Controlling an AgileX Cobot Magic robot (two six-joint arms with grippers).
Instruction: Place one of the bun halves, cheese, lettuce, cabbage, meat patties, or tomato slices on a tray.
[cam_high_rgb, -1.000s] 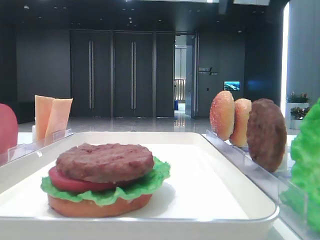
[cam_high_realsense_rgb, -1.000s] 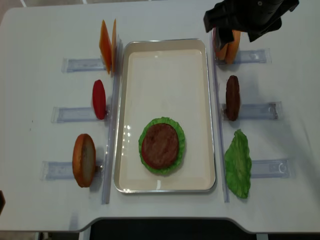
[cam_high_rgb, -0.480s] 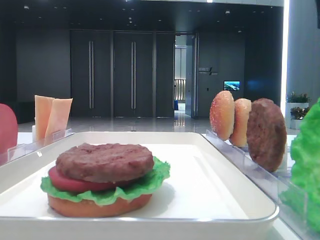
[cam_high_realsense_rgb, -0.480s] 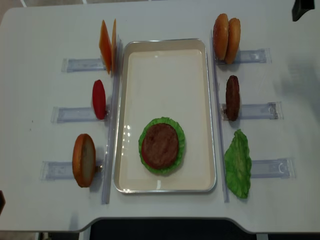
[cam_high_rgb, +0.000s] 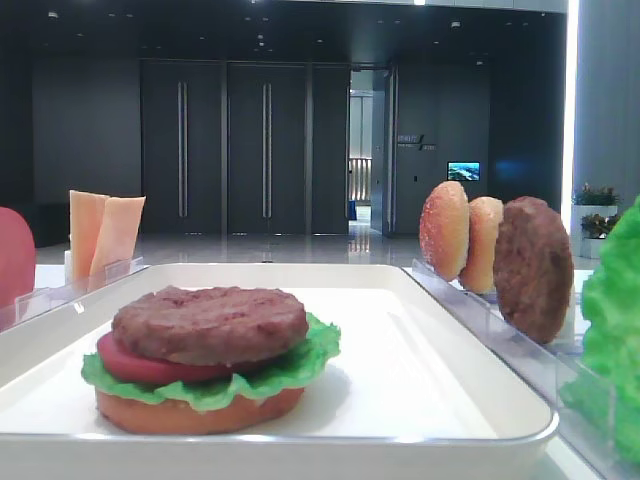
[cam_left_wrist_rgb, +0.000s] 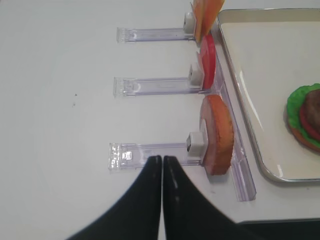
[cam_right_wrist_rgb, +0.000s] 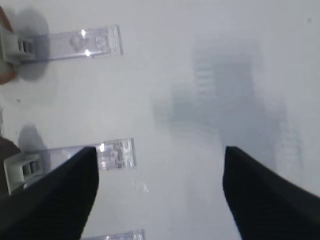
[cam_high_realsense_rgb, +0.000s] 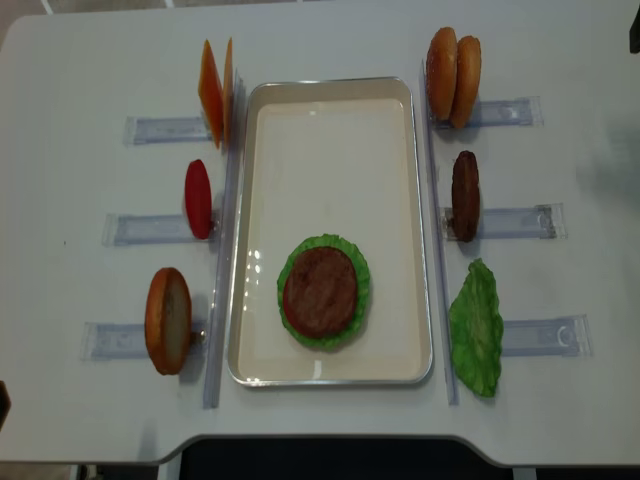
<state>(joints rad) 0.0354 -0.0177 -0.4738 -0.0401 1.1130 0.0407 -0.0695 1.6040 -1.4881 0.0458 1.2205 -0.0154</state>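
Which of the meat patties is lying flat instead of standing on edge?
The meat patty topping the stack on the tray lies flat; the other patty stands on edge in its rack, right of the tray.

Tray (cam_high_realsense_rgb: 262, 200) far half: bare, open from above.
Near half: stacked burger (cam_high_realsense_rgb: 322, 291).
Both long sides: upright food in clear racks (cam_high_realsense_rgb: 162, 129) flanks tray.

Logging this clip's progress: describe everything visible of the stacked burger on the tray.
The burger stack lies flat in the near half of the white tray. From bottom up: a golden-orange bun half, ruffled green lettuce, a red tomato slice, and a rough dark-brown meat patty on top. No top bun or cheese. Nothing else touches it.
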